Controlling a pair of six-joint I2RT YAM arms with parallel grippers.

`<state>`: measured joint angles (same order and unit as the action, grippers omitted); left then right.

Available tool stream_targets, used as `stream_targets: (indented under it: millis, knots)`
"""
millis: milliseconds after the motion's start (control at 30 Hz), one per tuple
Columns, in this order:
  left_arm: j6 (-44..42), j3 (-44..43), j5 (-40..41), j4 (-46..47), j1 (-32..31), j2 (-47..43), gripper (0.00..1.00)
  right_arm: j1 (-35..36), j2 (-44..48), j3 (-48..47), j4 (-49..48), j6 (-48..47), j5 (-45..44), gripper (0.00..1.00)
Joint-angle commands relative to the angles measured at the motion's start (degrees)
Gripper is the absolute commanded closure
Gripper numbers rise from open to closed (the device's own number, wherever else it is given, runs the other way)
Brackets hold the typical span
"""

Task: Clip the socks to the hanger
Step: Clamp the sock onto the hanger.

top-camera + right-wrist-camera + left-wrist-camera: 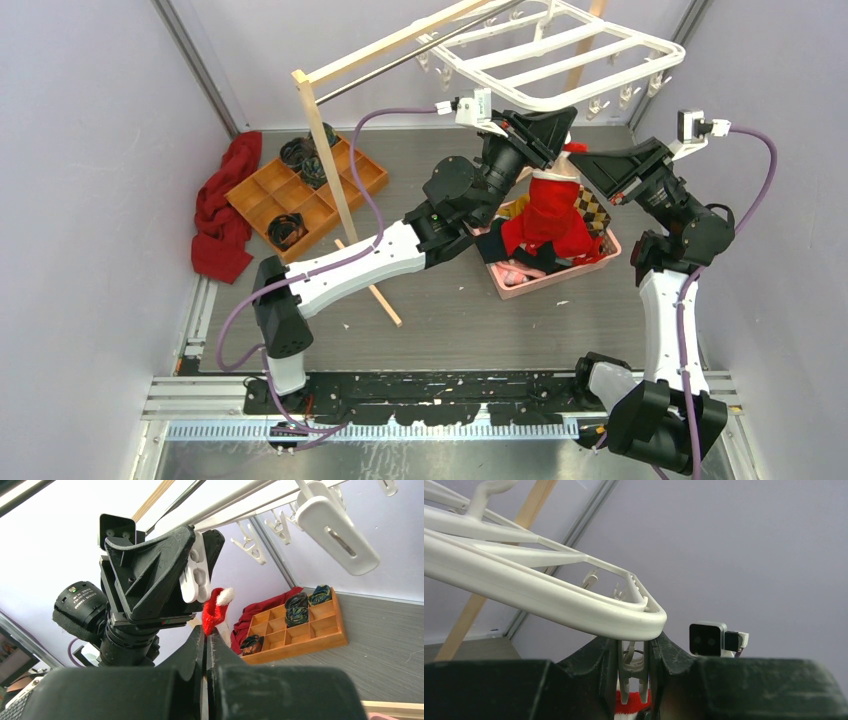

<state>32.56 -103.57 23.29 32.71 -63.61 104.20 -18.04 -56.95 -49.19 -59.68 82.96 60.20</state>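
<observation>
The white hanger (560, 55) hangs at the top of the overhead view, its frame (549, 597) just above my left gripper (633, 652). That gripper (558, 128) is shut on one dangling white clip (633, 672), squeezing its handles. A red sock (548, 210) with a white cuff hangs between both grippers; its top (631, 702) shows just below the clip's tips. My right gripper (206, 632) is shut on the sock's upper edge (215, 611), holding it up beside the clip (196, 575). In the overhead view the right gripper (592, 165) sits just right of the sock.
A pink basket (600, 262) with more garments lies under the sock. The wooden rack (340, 190) with its metal rod stands left of the hanger. A wooden compartment tray (305, 185) and a dark red cloth (225, 210) lie at the back left. Other clips (332, 530) dangle close by.
</observation>
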Motion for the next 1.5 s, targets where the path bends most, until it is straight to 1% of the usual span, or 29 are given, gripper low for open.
stream_targets:
  millis: [0,200,433,833,1000,1133,1267,1467]
  knots:
    - [-0.4,-0.2,-0.4,2.2,0.4,-2.8,0.95,0.3,-0.2,-2.2,-3.9,1.8,-1.6,0.99]
    - [-0.8,-0.2,-0.3,2.4,0.6,-2.6,0.95,0.2,-0.7,-2.3,-9.7,6.1,-1.2,0.99]
    - [-1.0,-0.3,-0.6,2.7,0.9,-2.7,0.95,0.3,0.4,-0.3,-12.3,9.7,0.1,0.99]
    - [-0.4,-0.2,-1.2,3.0,1.2,-2.9,0.95,0.2,1.6,1.1,-13.5,12.1,0.6,0.99]
    - [0.5,0.4,-1.5,3.4,1.3,-3.1,0.95,0.3,1.7,2.0,-12.5,11.3,-0.5,0.99]
    - [0.9,0.8,-1.6,3.5,1.4,-3.3,0.95,0.3,0.5,1.7,-13.4,11.6,-1.9,0.99]
    - [1.4,0.9,-1.8,3.7,1.4,-3.3,0.95,0.2,-1.6,1.1,-16.3,14.2,-3.5,0.99]
    - [1.8,1.2,-1.8,4.0,1.5,-3.6,0.95,0.3,-2.7,2.5,-14.9,13.9,-4.5,0.99]
